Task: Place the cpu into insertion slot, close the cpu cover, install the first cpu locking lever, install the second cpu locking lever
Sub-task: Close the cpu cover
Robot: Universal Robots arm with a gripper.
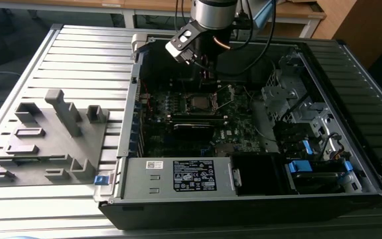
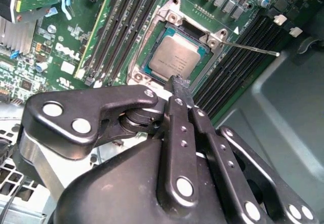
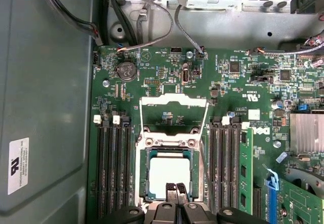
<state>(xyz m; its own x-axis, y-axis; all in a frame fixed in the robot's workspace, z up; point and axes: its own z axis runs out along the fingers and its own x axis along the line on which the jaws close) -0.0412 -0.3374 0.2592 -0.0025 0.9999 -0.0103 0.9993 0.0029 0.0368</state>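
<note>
- Your black metal pincer (image 3: 176, 192) hangs down from the arm (image 1: 214, 12), fingers pressed together, tips just above the chip's near edge.
- The small flat square grey-topped cpu (image 3: 169, 171) lies in the silver-rimmed square insertion slot (image 3: 143, 158).
- Beyond it, the thin silver cpu cover frame (image 3: 173, 101) stands open.

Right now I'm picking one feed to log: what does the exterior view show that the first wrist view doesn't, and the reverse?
Exterior view: the grey fixture tray beside the case, and the labelled power supply box. First wrist view: the cpu seated in the insertion slot, the cpu cover swung open, a coin cell. Both: the motherboard and the pincer over the slot.
</note>
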